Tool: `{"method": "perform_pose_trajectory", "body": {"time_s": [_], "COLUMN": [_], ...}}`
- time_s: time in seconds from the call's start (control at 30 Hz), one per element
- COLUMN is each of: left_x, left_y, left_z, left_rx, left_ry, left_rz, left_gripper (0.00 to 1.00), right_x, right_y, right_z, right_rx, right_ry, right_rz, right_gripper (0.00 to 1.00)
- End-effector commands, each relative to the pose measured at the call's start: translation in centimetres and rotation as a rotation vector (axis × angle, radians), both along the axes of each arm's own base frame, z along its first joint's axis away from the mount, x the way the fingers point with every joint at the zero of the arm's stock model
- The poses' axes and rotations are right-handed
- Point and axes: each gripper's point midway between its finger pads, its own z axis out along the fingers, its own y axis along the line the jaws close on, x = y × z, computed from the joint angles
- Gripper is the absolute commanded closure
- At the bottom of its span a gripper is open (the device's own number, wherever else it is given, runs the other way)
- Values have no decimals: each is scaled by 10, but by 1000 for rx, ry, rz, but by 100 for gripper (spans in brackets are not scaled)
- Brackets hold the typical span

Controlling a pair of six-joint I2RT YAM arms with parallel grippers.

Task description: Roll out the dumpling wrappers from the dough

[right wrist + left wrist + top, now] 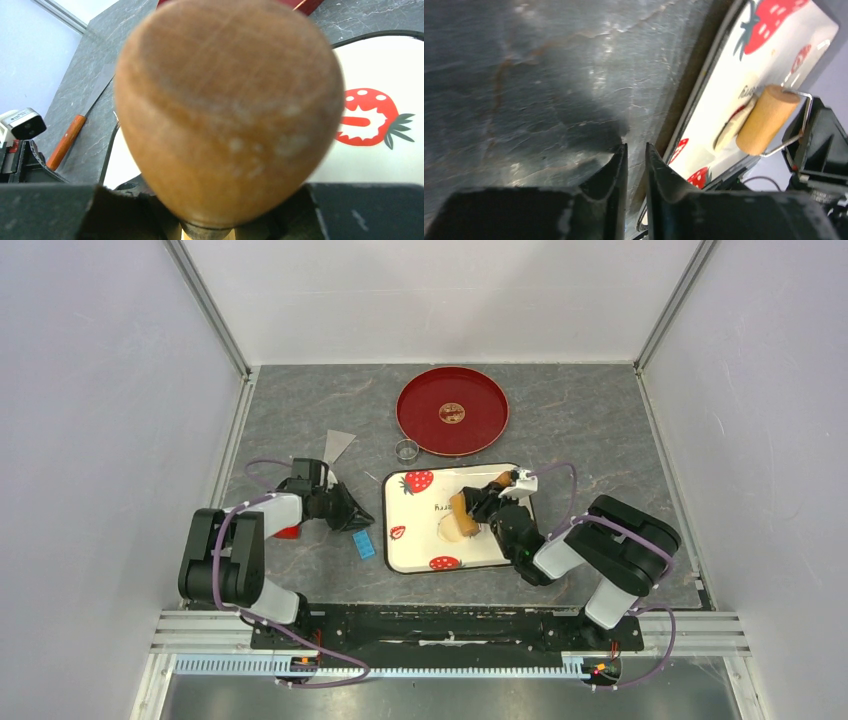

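Note:
A white board with strawberry prints (pixel 415 545) lies in the middle of the table. On it, a pale cream dough disc, a dumpling wrapper (pixel 446 531) (pixel 728 132), lies under the drum of a wooden roller (pixel 463 515) (pixel 767 120). My right gripper (pixel 495 495) (pixel 235 222) is shut on the roller's handle, whose round wooden knob (pixel 230 110) fills the right wrist view. My left gripper (pixel 352 512) (pixel 636 155) hovers low over the grey table just left of the board, jaws nearly together with nothing between them.
A round red tray (pixel 452 410) sits behind the board, with a small metal ring (pixel 407 450) beside it. A knife with a grey blade (pixel 338 445) and an orange handle (pixel 65 142) lies under my left arm. A blue piece (pixel 365 545) lies left of the board.

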Motion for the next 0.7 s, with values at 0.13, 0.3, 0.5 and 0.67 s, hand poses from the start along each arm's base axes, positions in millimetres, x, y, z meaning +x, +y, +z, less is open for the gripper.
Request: {"method": "perform_pose_trajectory", "body": {"time_s": [0.13, 0.3, 0.5, 0.67], "left_x": [10, 13, 8, 5], "left_y": [-31, -42, -43, -30], "left_z": [19, 18, -6, -18], "left_rx": [-169, -138, -4, 80], "left_ry": [-94, -103, -39, 1], "left_rz": [-85, -126, -145, -110], "left_gripper": [53, 48, 67, 98], "right_x": [-100, -98, -96, -96], "right_y": [-138, -137, -140, -152], "right_z": [-151, -152, -147, -139], "right_rx": [-695, -692, -697, -692], "right_ry": [519, 522, 518, 505], "right_rz": [-4, -2, -30, -108], "right_gripper": [100, 100, 100, 100]}}
